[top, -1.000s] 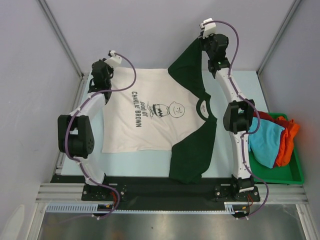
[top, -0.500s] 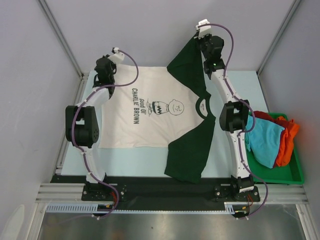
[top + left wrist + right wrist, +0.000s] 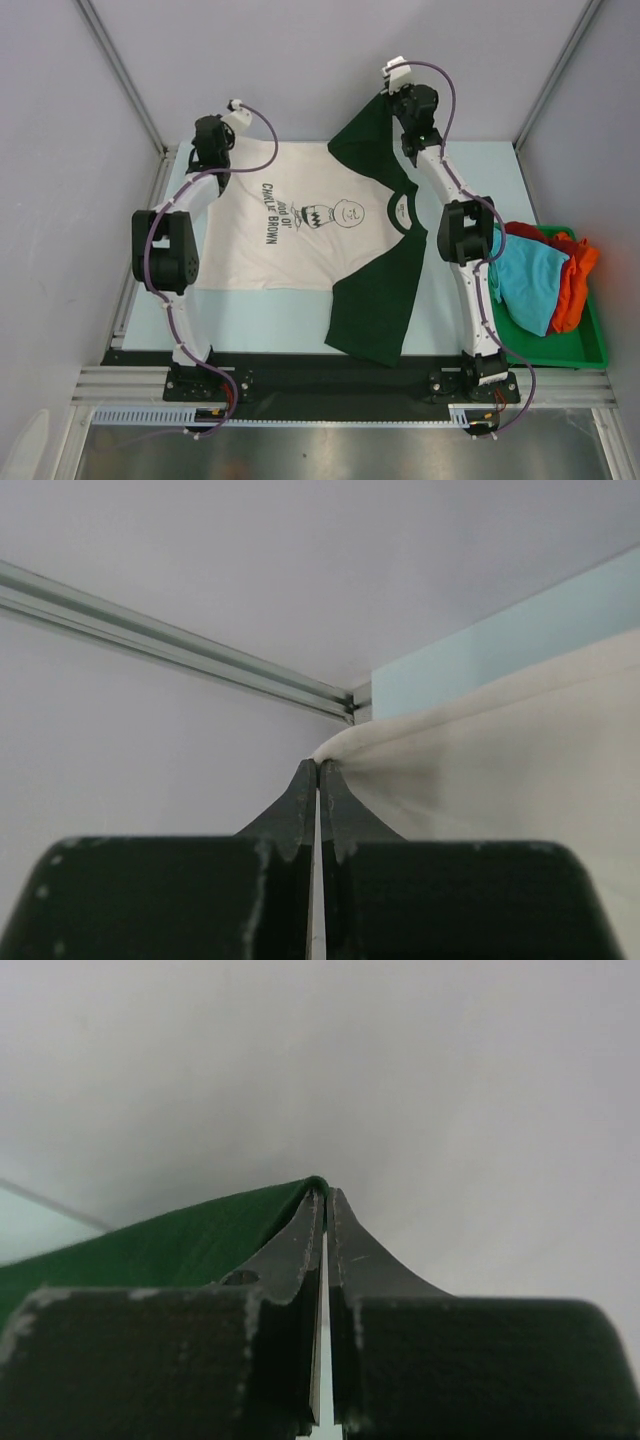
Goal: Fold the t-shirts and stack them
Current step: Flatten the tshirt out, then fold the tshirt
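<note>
A cream-white t-shirt with dark lettering and a cartoon print lies on the pale blue table with its far side lifted, neck to the right. Dark green cloth spreads from its neck end, one part toward the near edge and one part raised at the far side. I cannot tell if the green is a separate shirt. My left gripper is shut on the cream shirt's far-left corner, pinched at the gripper's tip. My right gripper is shut on the green cloth's edge, held up at the gripper's tip.
A green tray at the right table edge holds turquoise cloth and orange cloth. Grey walls and metal rails close the far side. A black strip runs along the near edge.
Only the right gripper has moved left along the far side. The right one has drawn the raised green cloth left, and the whole garment has slid a little left on the table.
</note>
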Robot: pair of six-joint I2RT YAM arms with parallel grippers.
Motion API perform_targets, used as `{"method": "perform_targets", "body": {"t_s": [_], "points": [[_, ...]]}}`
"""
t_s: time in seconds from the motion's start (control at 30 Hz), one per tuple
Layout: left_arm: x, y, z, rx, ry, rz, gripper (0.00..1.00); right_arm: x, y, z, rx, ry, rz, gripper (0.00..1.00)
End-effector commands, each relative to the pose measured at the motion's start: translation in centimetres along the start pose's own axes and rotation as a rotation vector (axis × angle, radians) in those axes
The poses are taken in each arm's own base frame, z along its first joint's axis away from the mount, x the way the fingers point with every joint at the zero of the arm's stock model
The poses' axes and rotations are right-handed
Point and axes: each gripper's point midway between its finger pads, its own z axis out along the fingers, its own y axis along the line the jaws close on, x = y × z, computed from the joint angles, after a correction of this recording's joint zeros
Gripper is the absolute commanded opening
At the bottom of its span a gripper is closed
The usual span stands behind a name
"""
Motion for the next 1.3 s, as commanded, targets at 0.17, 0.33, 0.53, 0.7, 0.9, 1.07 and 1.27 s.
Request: {"method": "perform_targets", "body": {"t_s": [0.17, 0.33, 0.53, 0.7, 0.9, 1.07, 1.27], "points": [[1.1, -2.1, -0.2, 0.089, 0.039, -0.017, 0.0, -0.8, -0.4, -3.7, -0.082, 0.127, -0.003, 0.0], [0.9, -3.9, 0.3, 0.194, 0.044, -0.028, 0.01, -0.9, -0.2, -4.8, -0.106, 0.158, -0.019, 0.0], [1.2, -5.2, 0.9, 0.294, 0.072, -0.069, 0.01, -1.0, -1.9, -5.2, -0.08, 0.185, 0.007, 0.0], [2.3, -4.5, 2.2, 0.28, 0.079, -0.076, 0.0, -0.8, -2.8, -5.7, -0.074, 0.213, 0.014, 0.0], [3.7, -3.2, 3.2, 0.276, 0.091, -0.1, 0.0, -1.2, -3.6, -6.7, -0.07, 0.235, 0.025, 0.0], [3.5, -2.8, 2.9, 0.288, 0.078, -0.139, 0.0, -1.7, -3.6, -7.5, -0.075, 0.245, 0.037, 0.0], [2.7, -3.0, 1.7, 0.326, 0.039, -0.162, 0.0, -2.2, -3.6, -8.7, -0.091, 0.264, 0.045, 0.0]]}}
